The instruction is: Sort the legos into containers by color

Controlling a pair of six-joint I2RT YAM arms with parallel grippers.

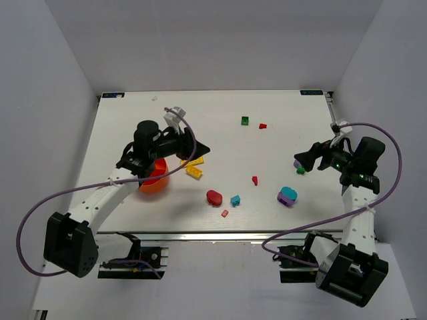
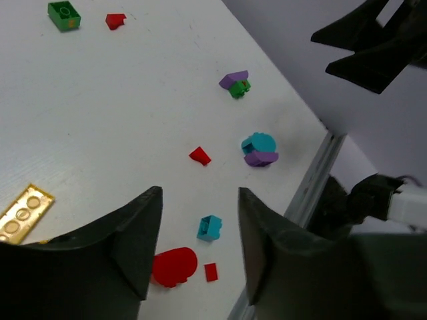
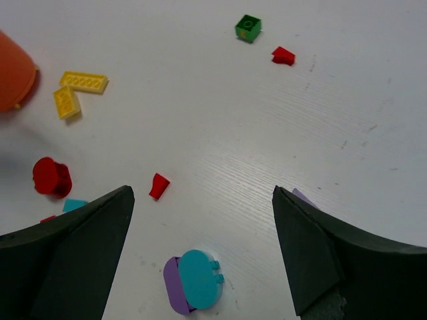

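My left gripper [image 1: 202, 151] [image 2: 199, 200] is open and empty, above two yellow legos [image 1: 193, 167] [image 2: 23, 210]. The orange bowl [image 1: 153, 181] [image 3: 13, 73] sits under the left arm, partly hidden. No separate red bowl of that size shows. A small red round piece [image 1: 213, 197] [image 2: 175, 267], a teal brick [image 1: 235, 200] [image 2: 209, 227] and a red flat bit [image 1: 225, 213] lie near the front. My right gripper [image 1: 297, 161] [image 3: 201, 200] is open and empty, over a purple and a green lego [image 1: 301, 171] [image 2: 235, 83]. A teal-and-purple round piece [image 1: 287, 195] [image 3: 197, 280] lies below it.
A green brick [image 1: 245, 121] [image 3: 247, 27] and a red bit [image 1: 263, 125] [image 3: 283, 56] lie at the back. Another red bit [image 1: 255, 180] [image 3: 159, 186] lies mid-table. The table's front edge rail [image 1: 233, 233] runs close in front of the front legos.
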